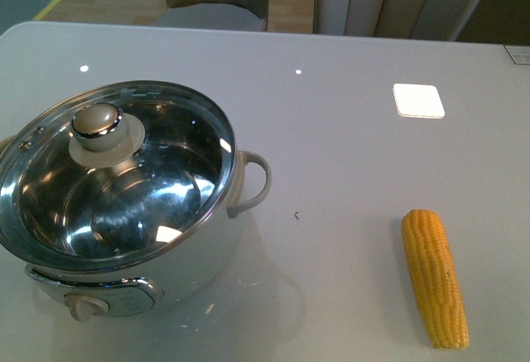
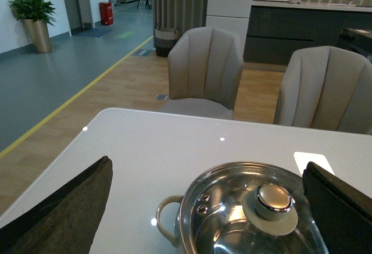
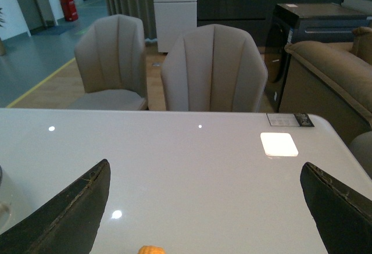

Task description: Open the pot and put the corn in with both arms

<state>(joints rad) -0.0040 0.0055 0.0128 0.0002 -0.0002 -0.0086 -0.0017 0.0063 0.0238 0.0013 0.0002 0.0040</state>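
The white pot (image 1: 124, 213) stands at the table's front left, closed by a glass lid (image 1: 116, 171) with a beige knob (image 1: 98, 122). The yellow corn (image 1: 435, 277) lies on the table at the front right, lengthwise toward me. Neither arm shows in the front view. In the left wrist view my left gripper (image 2: 209, 207) is open above the pot (image 2: 244, 213), its dark fingers (image 2: 64, 207) wide on either side of the lid knob (image 2: 273, 200). My right gripper (image 3: 203, 207) is open over bare table, with only the tip of the corn (image 3: 151, 250) showing at the frame's edge.
The grey-white table (image 1: 348, 171) carries a bright window reflection (image 1: 418, 100) at the back right. Beige chairs (image 2: 206, 71) stand beyond the far edge. A small dark speck (image 1: 296, 214) lies between pot and corn.
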